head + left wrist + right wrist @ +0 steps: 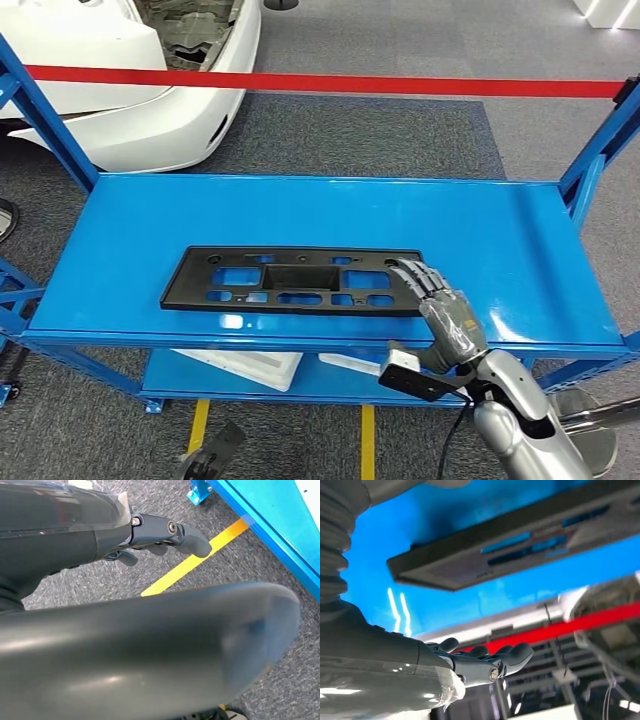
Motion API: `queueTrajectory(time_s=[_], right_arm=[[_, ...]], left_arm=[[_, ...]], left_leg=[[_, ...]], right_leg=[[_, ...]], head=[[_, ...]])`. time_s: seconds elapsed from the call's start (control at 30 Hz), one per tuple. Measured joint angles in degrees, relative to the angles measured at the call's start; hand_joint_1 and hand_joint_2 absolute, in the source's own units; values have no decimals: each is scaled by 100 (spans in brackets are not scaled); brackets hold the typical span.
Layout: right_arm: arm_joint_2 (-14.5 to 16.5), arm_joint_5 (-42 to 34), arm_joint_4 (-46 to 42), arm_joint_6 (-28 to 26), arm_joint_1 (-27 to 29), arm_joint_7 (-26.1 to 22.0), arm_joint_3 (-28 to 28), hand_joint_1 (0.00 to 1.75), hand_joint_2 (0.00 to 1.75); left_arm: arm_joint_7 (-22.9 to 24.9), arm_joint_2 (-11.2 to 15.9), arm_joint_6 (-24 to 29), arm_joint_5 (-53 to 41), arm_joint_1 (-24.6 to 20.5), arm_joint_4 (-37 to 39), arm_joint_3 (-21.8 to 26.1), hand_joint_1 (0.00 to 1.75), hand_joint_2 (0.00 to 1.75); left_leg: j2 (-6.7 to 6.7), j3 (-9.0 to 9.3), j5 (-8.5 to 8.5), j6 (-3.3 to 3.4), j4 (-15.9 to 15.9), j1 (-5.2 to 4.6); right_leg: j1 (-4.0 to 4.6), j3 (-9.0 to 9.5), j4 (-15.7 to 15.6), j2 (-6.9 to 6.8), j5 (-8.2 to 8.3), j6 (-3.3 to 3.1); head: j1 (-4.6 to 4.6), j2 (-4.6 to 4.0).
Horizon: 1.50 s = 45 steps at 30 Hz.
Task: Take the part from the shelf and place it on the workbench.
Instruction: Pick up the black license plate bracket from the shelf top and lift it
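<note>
Reach stage. The black part (290, 281) lies flat on the blue shelf (490, 240), near its front edge. My right hand (441, 305) has fingers spread, empty, tips at the part's right end. I would slide fingers under that end, then close firmly before lifting. Left hand (151, 535) hangs low, loosely open.

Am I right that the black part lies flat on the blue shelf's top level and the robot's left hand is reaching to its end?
Not quite: it is the right hand that reaches to the end of the black part, as the head view shows. The left hand hangs low over the floor. The part does lie flat on the top level of the blue shelf.
</note>
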Motion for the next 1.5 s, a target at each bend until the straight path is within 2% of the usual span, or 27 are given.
queueTrajectory(time_s=[0.1, 0.8, 1.13, 1.5], right_arm=[[1, -109, 179, 197, -184, -42, 103, 0, 175], [166, 120, 801, 181, -1001, 122, 713, 0, 175], [384, 364, 1638, 111, -1482, 171, 990, 0, 175], [536, 369, 2233, 64, -1653, 171, 1168, 0, 175]], left_arm=[[5, 0, 1, -6, -6, 0, -40, 0, 0], [86, 0, -3, -14, -35, 1, -182, 0, 0], [111, 0, -43, -37, -73, 1, -268, 0, 0], [123, 0, -44, -37, -86, 1, -322, 0, 0]], left_leg=[[0, 2, 1, -1, 0, -6], [-1, 7, 1, 0, 1, -24], [-1, 8, 1, 0, 1, -24], [-1, 8, 1, 0, 1, -24]], right_leg=[[-4, 7, 0, -2, 2, -3], [-20, 12, -2, -10, 2, -2], [-20, 14, -2, -10, 3, -2], [-20, 13, -2, -11, 2, -2]], head=[[1, -1], [2, 0], [2, -1], [2, 0]])
